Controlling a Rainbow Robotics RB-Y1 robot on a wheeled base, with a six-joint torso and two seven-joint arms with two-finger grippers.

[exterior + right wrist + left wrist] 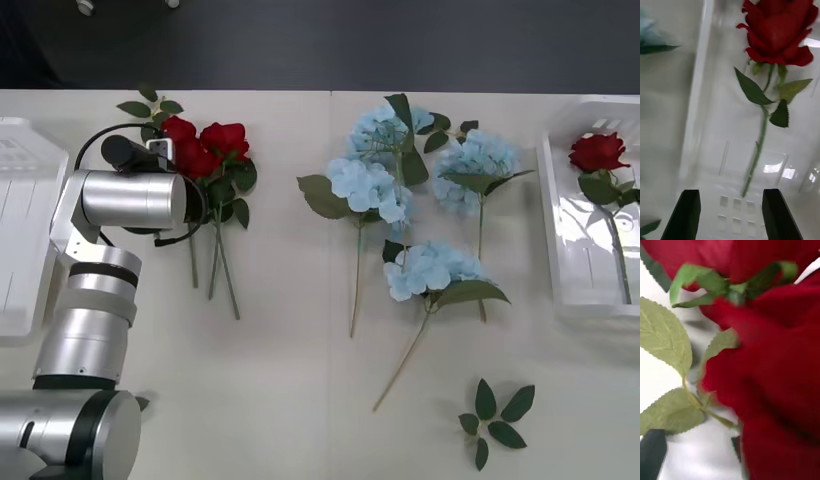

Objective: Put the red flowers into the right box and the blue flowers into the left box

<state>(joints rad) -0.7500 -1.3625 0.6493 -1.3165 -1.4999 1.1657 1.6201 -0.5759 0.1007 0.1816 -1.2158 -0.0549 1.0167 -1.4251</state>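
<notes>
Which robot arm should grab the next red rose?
Left, probably. The left gripper is already right at the red flowers on the table, while the right gripper hangs open over the right box.

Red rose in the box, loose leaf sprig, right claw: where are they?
Red rose (598, 152), front view, on its bloom.
Loose leaf sprig (494, 418), front view, where its leaves meet.
Right claw (732, 213), right wrist view, midway between its black fingertips.

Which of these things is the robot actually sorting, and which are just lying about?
Part of the job:
- red flowers beside the left gripper
- one red flower in the right box
- blue flowers
- left box

Just lying about:
- loose leaf sprig
</notes>
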